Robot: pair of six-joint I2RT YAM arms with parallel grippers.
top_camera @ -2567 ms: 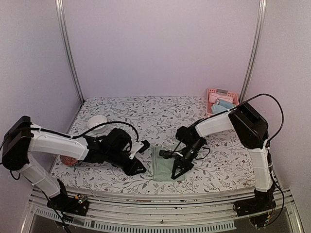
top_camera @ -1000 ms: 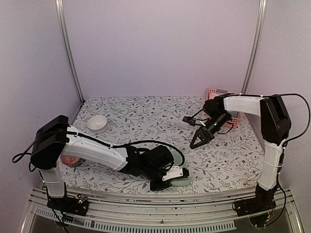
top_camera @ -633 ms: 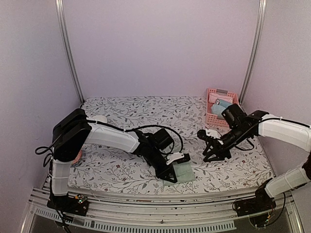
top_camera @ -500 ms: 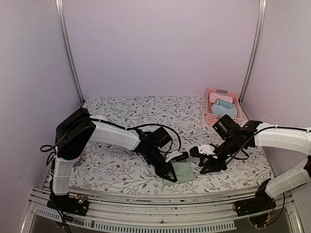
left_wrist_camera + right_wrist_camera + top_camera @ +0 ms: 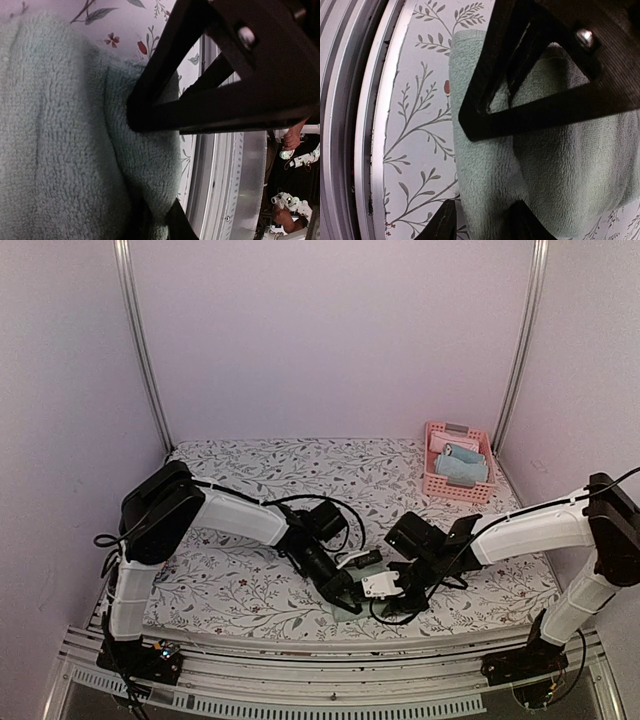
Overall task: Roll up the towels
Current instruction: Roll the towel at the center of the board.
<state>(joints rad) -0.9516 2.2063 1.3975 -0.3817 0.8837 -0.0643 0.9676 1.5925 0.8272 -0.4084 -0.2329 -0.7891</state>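
Observation:
The pale sage-green towel point(image 5: 60, 150) lies folded near the table's front edge, mostly hidden under both grippers in the top view point(image 5: 345, 612). My left gripper point(image 5: 156, 225) is shut on a raised fold of it, terry pinched between the dark fingers; from above it sits at the towel's left point(image 5: 345, 597). My right gripper point(image 5: 482, 220) is open and straddles the towel's point(image 5: 560, 170) left-hand edge in its wrist view, one finger point(image 5: 442, 222) over the bare cloth, the other on the terry. In the top view it is at the towel's right point(image 5: 388, 602). A light blue towel point(image 5: 458, 467) lies rolled in the basket.
The pink slatted basket point(image 5: 455, 491) stands at the back right. The metal rail of the table's front edge point(image 5: 225, 190) runs right beside the towel. Both forearms cross the front middle of the flowered tablecloth point(image 5: 300, 465).
The right arm has swung from near the basket down to the green towel, its jaws widening. The left gripper has moved right and closed on the towel.

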